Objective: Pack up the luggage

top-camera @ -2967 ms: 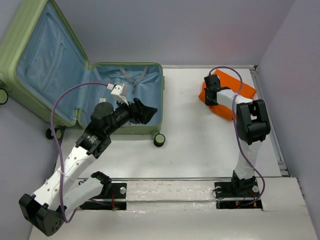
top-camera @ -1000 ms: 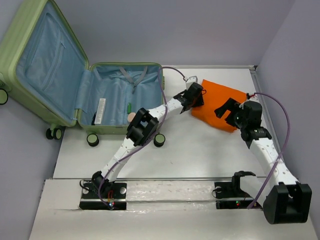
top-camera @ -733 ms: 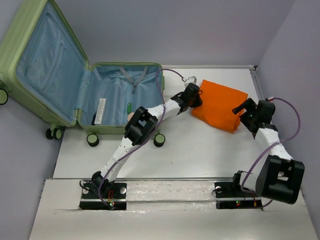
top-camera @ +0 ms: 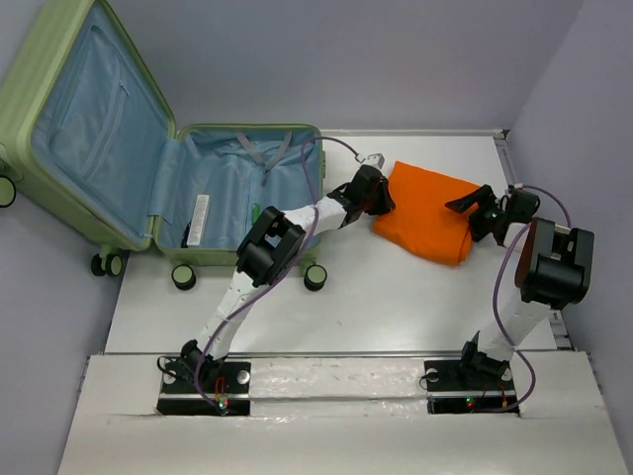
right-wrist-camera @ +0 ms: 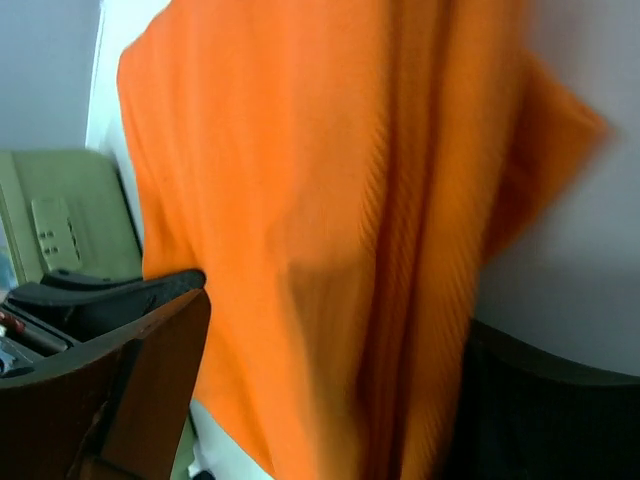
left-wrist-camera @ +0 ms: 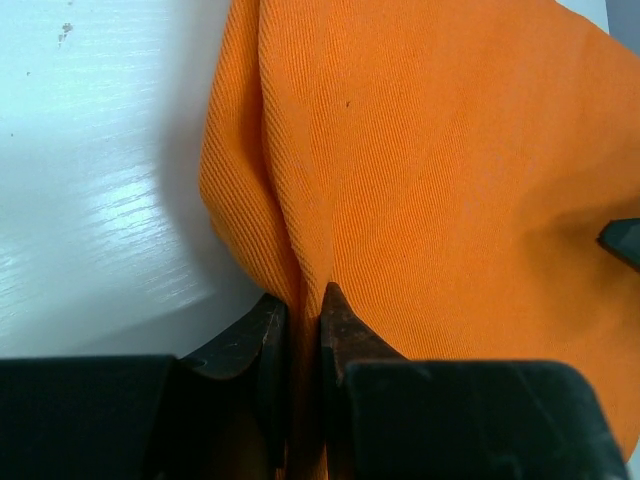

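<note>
Top external view, my left claw (top-camera: 376,193) clamped on the left fold of the orange cloth (top-camera: 430,213), my right claw (top-camera: 475,210) spread wide around its right edge, cloth near the far right corner of the table (top-camera: 396,307), luggage (top-camera: 227,188) open at the far left corner.

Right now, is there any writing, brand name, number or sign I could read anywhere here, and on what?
None can be read.
The large light-green hard-shell suitcase shows no legible brand.
The slim white strip lying in its blue lining may carry print, but it is too small to read.
The folded orange cloth is plain in every view.
</note>
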Robot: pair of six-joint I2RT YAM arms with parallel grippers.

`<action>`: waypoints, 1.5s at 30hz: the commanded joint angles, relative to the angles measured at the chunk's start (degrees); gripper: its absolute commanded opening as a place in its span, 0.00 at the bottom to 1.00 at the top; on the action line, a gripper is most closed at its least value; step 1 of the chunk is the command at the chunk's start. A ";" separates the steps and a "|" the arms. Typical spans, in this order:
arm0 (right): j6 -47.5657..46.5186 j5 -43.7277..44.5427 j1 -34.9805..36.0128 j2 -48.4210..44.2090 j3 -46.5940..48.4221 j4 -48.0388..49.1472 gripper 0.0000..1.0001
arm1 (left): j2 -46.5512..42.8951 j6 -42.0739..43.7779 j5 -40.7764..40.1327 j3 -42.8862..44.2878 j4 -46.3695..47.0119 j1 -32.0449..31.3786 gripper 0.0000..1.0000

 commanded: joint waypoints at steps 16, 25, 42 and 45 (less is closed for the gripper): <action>2.31 -1.56 9.78 -9.89 2.91 0.48 0.07 | -11.53 2.67 3.43 -2.35 -3.01 -0.99 0.06; -4.22 4.02 9.78 -17.53 -1.11 -5.83 0.07 | -14.43 1.27 4.83 -5.59 -2.06 1.03 0.06; 5.62 4.17 28.84 -14.66 24.97 -7.40 0.07 | -40.35 2.67 6.68 -9.38 -8.37 15.08 0.06; 6.76 5.93 37.01 -6.93 34.72 -7.31 0.07 | -46.68 4.95 4.14 -13.59 -11.18 20.53 0.06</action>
